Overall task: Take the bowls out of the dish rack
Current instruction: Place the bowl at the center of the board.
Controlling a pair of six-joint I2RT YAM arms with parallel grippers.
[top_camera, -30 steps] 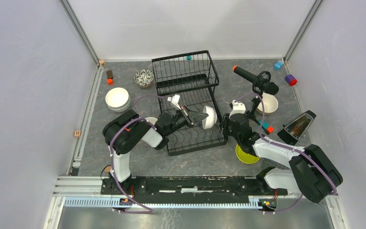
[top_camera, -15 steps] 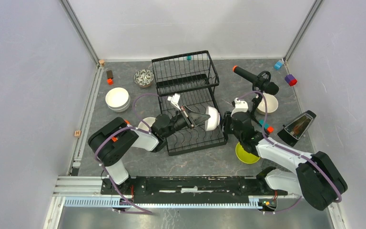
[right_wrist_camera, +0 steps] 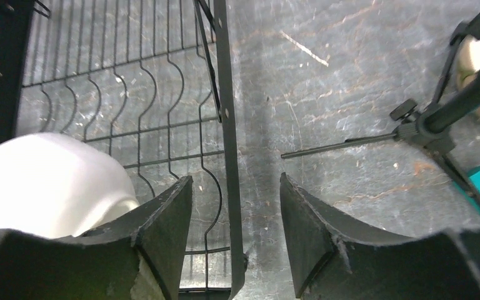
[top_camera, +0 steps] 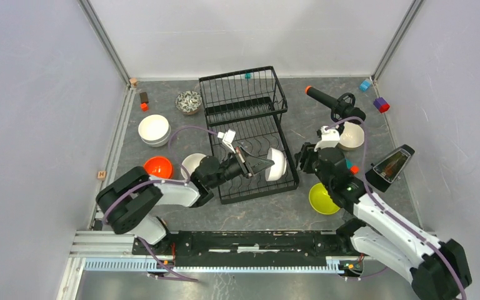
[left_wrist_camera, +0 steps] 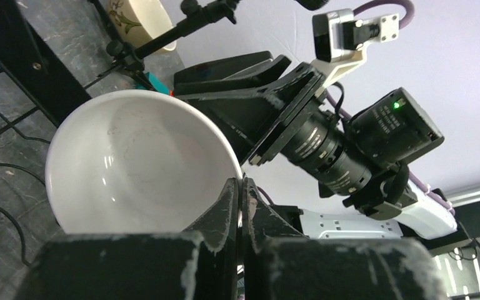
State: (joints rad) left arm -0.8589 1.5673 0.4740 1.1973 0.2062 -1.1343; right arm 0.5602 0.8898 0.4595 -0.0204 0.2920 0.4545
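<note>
From where I am standing, I am making out only one mark, what is looking like a capital H on the small wooden block [top_camera: 101,175] lying just beside the rail [top_camera: 114,156] at the left of the worktop [top_camera: 269,212], any other print showing too small to read.

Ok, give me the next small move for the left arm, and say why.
Probably lift the white bowl up and to the right, over the side rail of the dish rack, toward the right gripper. The left gripper is shut on the bowl's rim, the bowl is on edge over the lower tray, and the right gripper stands open just outside that rail, facing it.
</note>
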